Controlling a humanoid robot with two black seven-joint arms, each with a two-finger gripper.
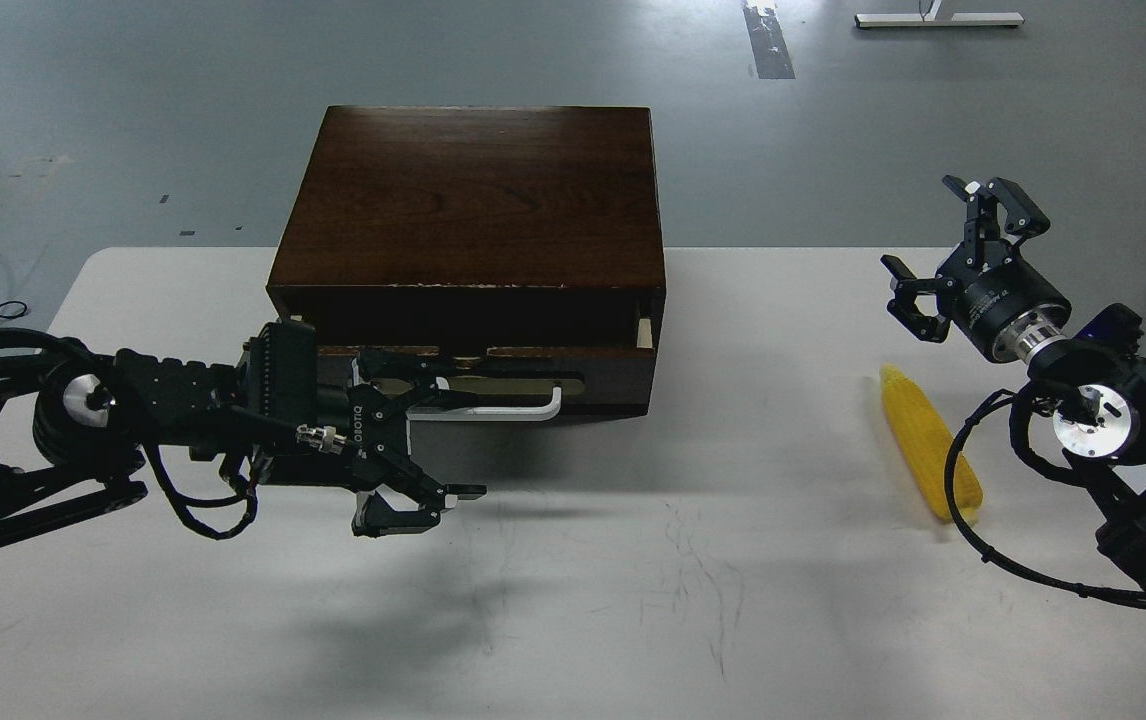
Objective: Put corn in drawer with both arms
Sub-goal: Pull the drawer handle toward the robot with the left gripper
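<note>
The yellow corn [928, 455] lies on the white table at the right, pointing away from me. The drawer [613, 385], with a dark brown front and a white bar handle [523, 411], sits pulled out a little from the dark cabinet [473, 200]. A strip of its pale wood shows at the right end. My left gripper [453, 440] is open at the left part of the drawer front. Its upper finger [413, 372] overlaps the handle plate and its lower finger [423, 505] hangs over the table. My right gripper [948, 250] is open and empty, above and behind the corn.
The white table [633, 600] spreads in front of the cabinet, with scuff marks near its middle. A black cable [963, 470] from my right arm loops over the near end of the corn. Grey floor lies beyond the table.
</note>
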